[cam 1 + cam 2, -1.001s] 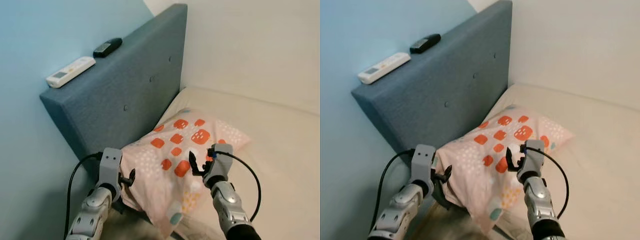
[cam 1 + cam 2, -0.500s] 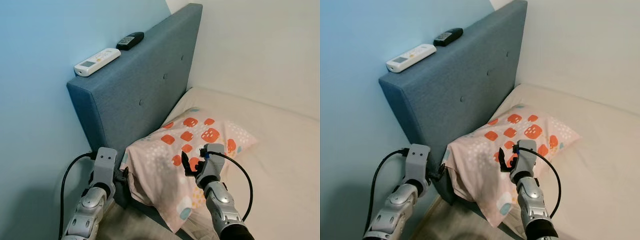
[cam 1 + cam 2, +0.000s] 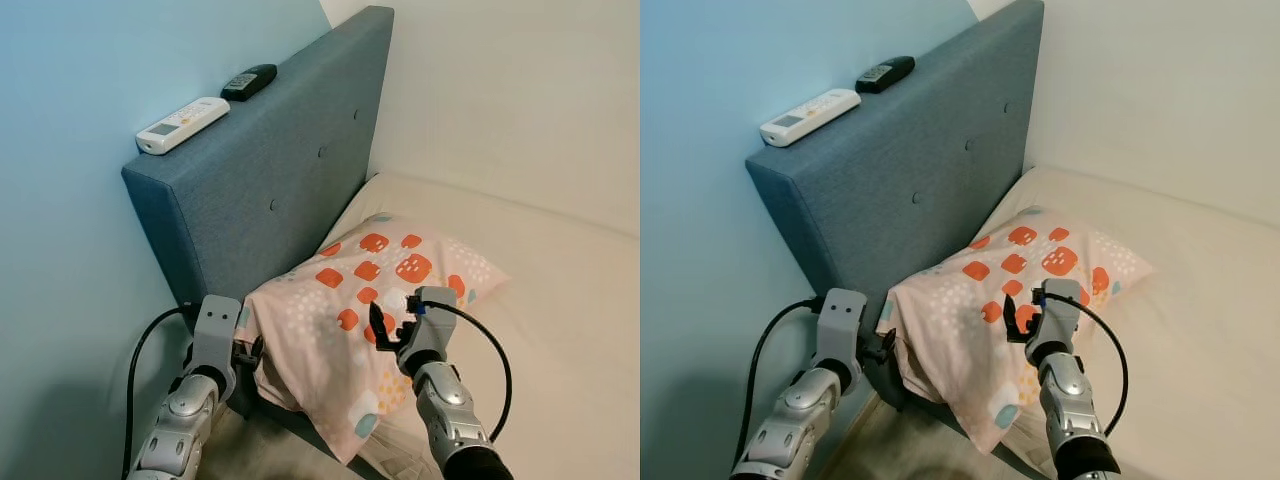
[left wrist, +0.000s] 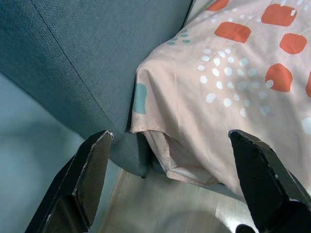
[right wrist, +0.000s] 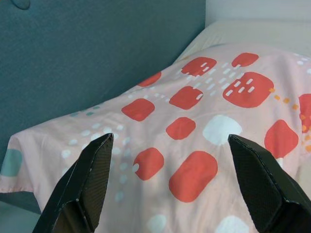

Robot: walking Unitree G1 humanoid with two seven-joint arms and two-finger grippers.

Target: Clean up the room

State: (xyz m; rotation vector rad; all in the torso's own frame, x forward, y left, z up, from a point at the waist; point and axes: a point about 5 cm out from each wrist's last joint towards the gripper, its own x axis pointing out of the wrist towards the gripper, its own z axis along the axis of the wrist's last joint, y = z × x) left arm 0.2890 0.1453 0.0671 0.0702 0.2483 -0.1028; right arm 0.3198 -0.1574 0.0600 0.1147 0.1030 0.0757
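Observation:
A pale pink pillow (image 3: 345, 290) with orange squares and white dots lies at the head of the bed, its lower corner hanging over the mattress edge. My left gripper (image 3: 253, 353) stands open beside the pillow's hanging left corner (image 4: 146, 121), close to it and holding nothing. My right gripper (image 3: 387, 328) hovers open just above the middle of the pillow (image 5: 184, 126), with nothing between its fingers.
A blue padded headboard (image 3: 270, 190) stands behind the pillow, with a white remote (image 3: 183, 124) and a black remote (image 3: 249, 81) on its top. A cream mattress (image 3: 560, 300) stretches to the right. A blue wall runs along the left, with wooden floor (image 4: 160, 204) below.
The whole view has swung slightly as the camera moved. Both grippers stay open at the pillow, the left by its corner and the right above it. The pillow lies as before.

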